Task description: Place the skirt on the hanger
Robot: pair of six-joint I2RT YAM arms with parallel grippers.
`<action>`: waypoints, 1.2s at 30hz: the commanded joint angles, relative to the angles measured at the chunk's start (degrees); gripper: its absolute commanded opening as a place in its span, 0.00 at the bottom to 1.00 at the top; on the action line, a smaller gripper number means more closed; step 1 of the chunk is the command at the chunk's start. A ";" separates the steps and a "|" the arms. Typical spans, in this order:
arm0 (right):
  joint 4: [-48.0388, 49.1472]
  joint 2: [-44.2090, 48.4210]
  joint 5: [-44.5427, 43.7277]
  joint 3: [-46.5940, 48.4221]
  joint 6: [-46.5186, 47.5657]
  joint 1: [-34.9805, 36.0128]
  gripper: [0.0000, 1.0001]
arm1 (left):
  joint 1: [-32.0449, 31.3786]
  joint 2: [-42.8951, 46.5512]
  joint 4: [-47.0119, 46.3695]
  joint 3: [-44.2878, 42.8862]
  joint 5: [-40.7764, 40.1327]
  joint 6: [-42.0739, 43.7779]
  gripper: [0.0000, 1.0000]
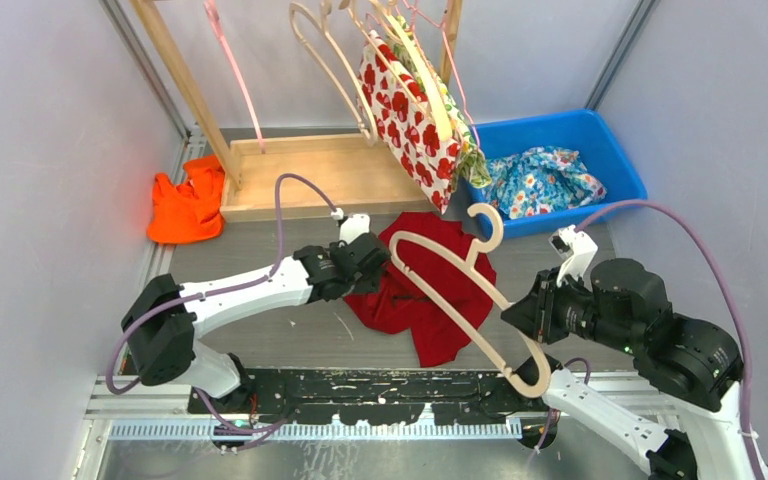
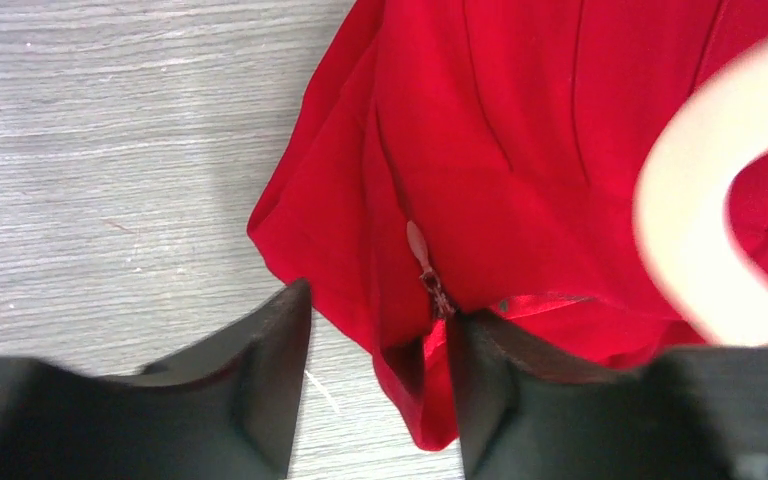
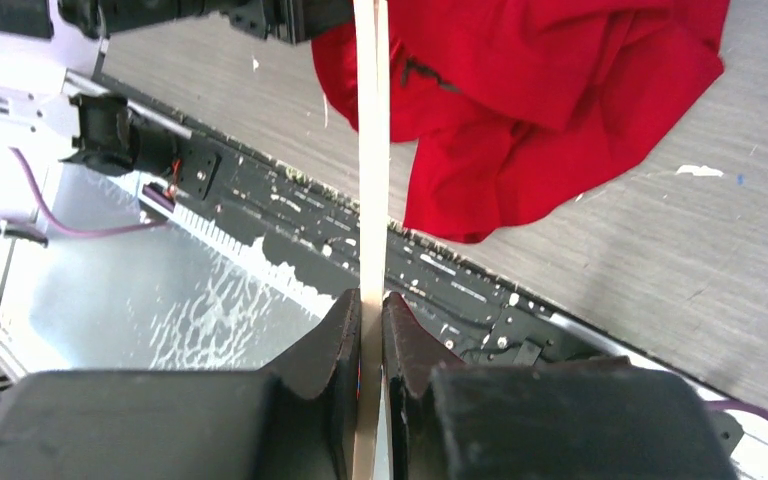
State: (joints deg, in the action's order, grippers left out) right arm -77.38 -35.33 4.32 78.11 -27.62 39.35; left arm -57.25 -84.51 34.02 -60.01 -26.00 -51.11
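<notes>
The red skirt (image 1: 430, 300) lies crumpled on the grey table in the middle. A pale wooden hanger (image 1: 460, 285) slants over it, hook toward the back. My right gripper (image 1: 522, 312) is shut on the hanger's lower arm; in the right wrist view the thin hanger (image 3: 371, 150) runs up from between the closed fingers (image 3: 371, 310) toward the skirt (image 3: 520, 100). My left gripper (image 1: 375, 262) is open at the skirt's left edge. In the left wrist view the skirt's zipper edge (image 2: 430, 270) lies between the spread jaws (image 2: 380, 340), and the hanger's end (image 2: 700, 230) shows blurred at the right.
A wooden rack base (image 1: 310, 175) stands at the back with floral skirts (image 1: 415, 110) on hangers, an empty wooden hanger (image 1: 335, 70) and a pink one (image 1: 235, 80). A blue bin (image 1: 600, 140) holds floral cloth (image 1: 545, 180) at back right. An orange garment (image 1: 188, 205) lies at the left.
</notes>
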 commanded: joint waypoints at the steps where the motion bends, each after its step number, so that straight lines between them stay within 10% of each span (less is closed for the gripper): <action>1: -1.81 1.61 4.79 0.45 -1.75 -0.22 0.01 | 1.08 0.20 -2.82 -3.41 0.30 2.18 0.44; 10: -5.36 3.10 13.31 -1.65 0.22 -4.53 0.01 | 1.78 1.32 -3.44 -3.45 1.64 2.96 0.17; 36: 13.82 4.08 -2.30 -11.49 -2.10 -7.45 0.01 | 1.52 20.03 0.42 -3.77 15.13 4.09 0.12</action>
State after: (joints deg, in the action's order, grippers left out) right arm -72.73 -31.27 7.09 65.91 -28.88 32.12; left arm -55.75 -66.85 32.64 -61.69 -13.37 -47.70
